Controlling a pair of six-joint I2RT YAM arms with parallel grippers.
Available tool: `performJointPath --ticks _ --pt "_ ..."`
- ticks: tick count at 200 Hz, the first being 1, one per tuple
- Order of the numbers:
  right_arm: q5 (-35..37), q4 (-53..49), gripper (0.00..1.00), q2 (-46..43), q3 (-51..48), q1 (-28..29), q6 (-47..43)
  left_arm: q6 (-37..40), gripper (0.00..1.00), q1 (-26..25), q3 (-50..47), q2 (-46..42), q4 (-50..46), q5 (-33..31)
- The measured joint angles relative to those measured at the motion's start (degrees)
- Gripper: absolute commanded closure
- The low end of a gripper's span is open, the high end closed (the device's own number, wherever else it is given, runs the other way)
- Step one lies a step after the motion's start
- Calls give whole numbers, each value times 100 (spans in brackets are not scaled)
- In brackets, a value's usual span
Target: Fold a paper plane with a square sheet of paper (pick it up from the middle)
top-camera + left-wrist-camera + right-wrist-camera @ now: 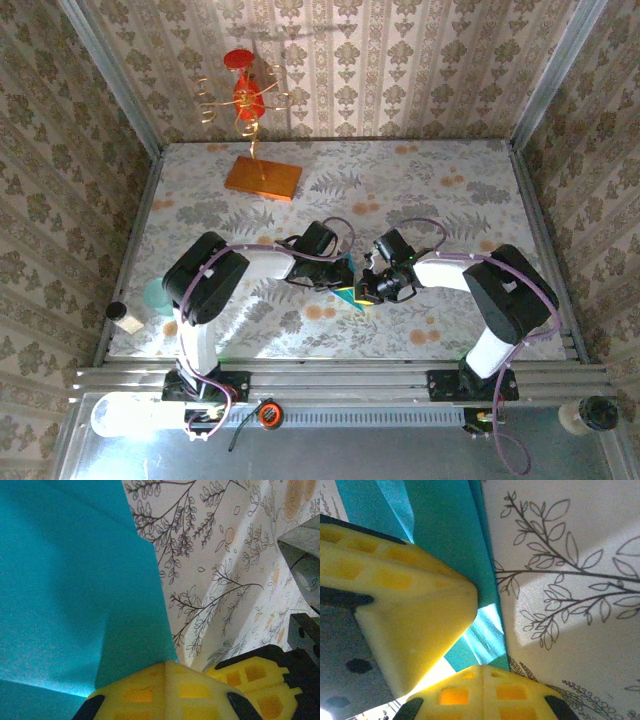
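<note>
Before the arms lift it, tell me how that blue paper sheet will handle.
The square sheet of paper will likely flop rather than hold flat: in the left wrist view it bends along a soft crease. It seems thin and light; the right wrist view shows narrow layered folds, so a hard pull could tear or wrinkle it.

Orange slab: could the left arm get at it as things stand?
Probably yes: bare table lies between the left gripper and the orange slab. But that gripper is at the cyan paper and would need to leave it first.
</note>
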Motion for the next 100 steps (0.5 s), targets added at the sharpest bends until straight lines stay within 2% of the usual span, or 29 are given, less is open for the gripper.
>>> performJointPath --ticks 33,100 --pt "50 -39 95 13 -2 4 -4 94 91 136 105 0 -249 -9" --pt "131 -52 95 28 -15 15 -7 308 91 820 376 175 -557 197"
